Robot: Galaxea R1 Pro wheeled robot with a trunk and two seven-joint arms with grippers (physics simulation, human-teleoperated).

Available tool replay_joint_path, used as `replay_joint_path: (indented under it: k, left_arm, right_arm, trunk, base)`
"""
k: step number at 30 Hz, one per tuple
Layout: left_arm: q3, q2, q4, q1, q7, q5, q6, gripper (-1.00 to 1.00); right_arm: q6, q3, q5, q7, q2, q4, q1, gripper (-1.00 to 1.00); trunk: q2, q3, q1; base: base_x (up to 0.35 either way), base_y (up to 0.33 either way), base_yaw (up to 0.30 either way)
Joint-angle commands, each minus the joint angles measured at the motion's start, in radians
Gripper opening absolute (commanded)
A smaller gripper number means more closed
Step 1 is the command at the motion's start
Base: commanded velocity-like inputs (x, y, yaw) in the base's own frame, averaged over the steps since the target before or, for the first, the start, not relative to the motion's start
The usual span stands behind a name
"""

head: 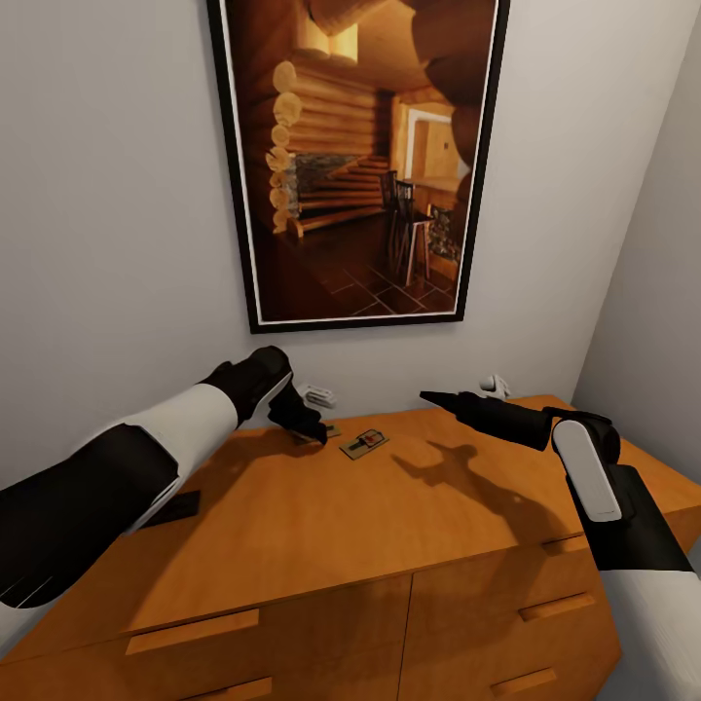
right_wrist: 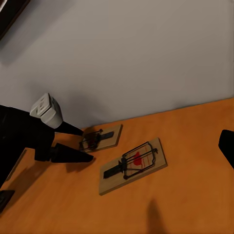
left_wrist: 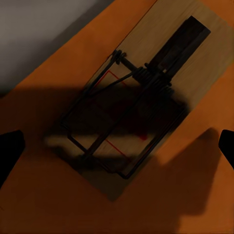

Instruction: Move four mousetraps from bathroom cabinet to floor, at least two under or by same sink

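Two mousetraps lie on the flat top of the orange-brown cabinet [head: 321, 526], near the wall. My left gripper [head: 316, 433] is open just above the left mousetrap [left_wrist: 146, 97], which lies at its fingertips [left_wrist: 9, 151]. In the right wrist view the same mousetrap [right_wrist: 105, 138] lies at the left gripper's [right_wrist: 87, 144] two dark tips. The second mousetrap [head: 363, 444] [right_wrist: 132, 165] lies free just to the right. My right gripper [head: 433, 396] hovers open above the cabinet top, right of both traps and holding nothing.
A large framed picture [head: 355, 166] hangs on the grey wall behind the cabinet. A side wall closes in at the right. A dark flat object [head: 180, 506] lies on the cabinet top at the left. Drawer fronts with bar handles [head: 192, 630] face me below.
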Motion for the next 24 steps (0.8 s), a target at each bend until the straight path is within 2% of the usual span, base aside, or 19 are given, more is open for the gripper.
replay_joint_path:
  k: [1, 15, 16, 24]
  left_arm:
    - [-0.008, 0.000, 0.001, -0.001, -0.003, 0.007, 0.003, 1.00]
    - [-0.009, 0.002, 0.006, -0.001, -0.003, 0.007, 0.003, 1.00]
    - [-0.010, 0.002, 0.007, -0.001, -0.003, 0.007, 0.003, -1.00]
    - [-0.010, 0.003, 0.009, -0.001, -0.003, 0.007, 0.003, -1.00]
  right_arm:
    - [0.003, -0.001, 0.009, 0.009, 0.000, 0.000, -0.001, 1.00]
    - [0.003, -0.002, 0.009, 0.009, -0.001, 0.001, -0.001, 1.00]
    - [0.003, -0.002, 0.009, 0.009, -0.001, 0.001, -0.001, 1.00]
    - [0.003, -0.002, 0.008, 0.009, -0.001, 0.001, -0.001, 1.00]
  trunk:
    - [-0.001, -0.001, 0.000]
    - [-0.001, -0.001, 0.000]
    - [-0.001, -0.001, 0.000]
    - [-0.001, -0.001, 0.000]
  base:
    - [0.000, 0.000, 0.000]
    - [0.000, 0.000, 0.000]
    - [0.000, 0.000, 0.000]
    - [0.000, 0.000, 0.000]
